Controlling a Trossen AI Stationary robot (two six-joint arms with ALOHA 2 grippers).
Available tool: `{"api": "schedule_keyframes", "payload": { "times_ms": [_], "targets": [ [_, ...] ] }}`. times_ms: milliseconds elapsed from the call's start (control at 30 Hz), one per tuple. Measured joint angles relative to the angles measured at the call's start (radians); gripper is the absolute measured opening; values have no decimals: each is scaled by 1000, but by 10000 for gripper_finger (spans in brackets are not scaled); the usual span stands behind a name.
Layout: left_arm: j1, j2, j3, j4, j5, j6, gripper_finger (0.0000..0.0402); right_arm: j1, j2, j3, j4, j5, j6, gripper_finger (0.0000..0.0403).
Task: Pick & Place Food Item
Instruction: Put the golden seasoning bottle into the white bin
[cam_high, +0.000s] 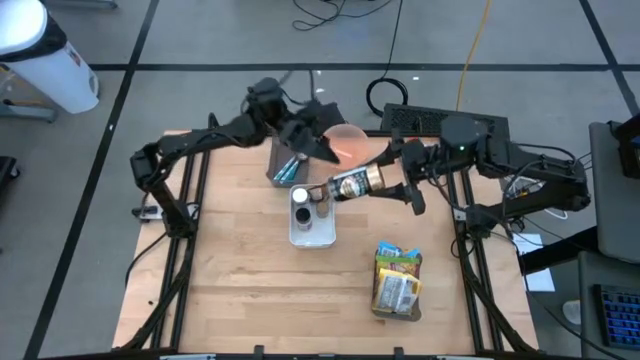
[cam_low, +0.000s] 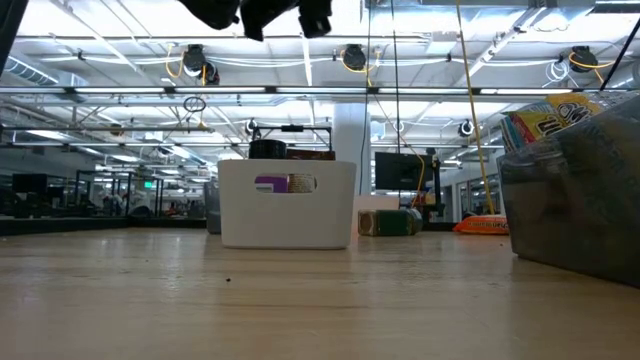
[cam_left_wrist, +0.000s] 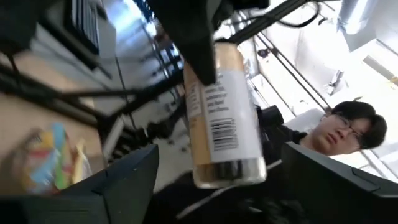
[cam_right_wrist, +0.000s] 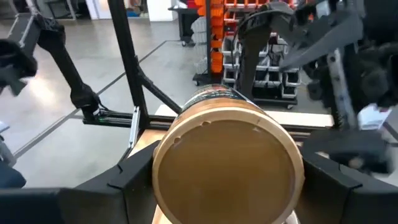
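Right pincer (cam_high: 385, 183) is pinching a jar (cam_high: 355, 184), holding it sideways in the air, cap end pointing toward the pincer, high above the white bin (cam_high: 312, 228). Left pincer (cam_high: 322, 150) is hanging just past the jar's bottom end, spread wide, fingers (cam_left_wrist: 124, 186) flanking the jar without touching. Bin is already holding three containers (cam_high: 301, 196). A grey box (cam_high: 281, 163) and an orange plate (cam_high: 345, 142) are sitting under and behind the left pincer. A snack bag (cam_high: 397, 282) is lying toward the right arm's near side, well apart. Desk (cam_high: 240, 290) beyond the bin is lying open.
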Motion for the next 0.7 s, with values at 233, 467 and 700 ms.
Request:
{"api": "schedule_keyframes", "payload": {
  "times_ms": [233, 467, 700],
  "targets": [
    [106, -109, 1, 0, 3, 94, 321, -2, 79, 165, -109, 51, -26, 271],
    [168, -204, 1, -12, 0, 178, 306, -4, 268, 389, -301, 50, -94, 271],
    [172, -272, 1, -103, 55, 256, 310, -15, 465, 609, -530, 44, -138, 271]
  ]
}}
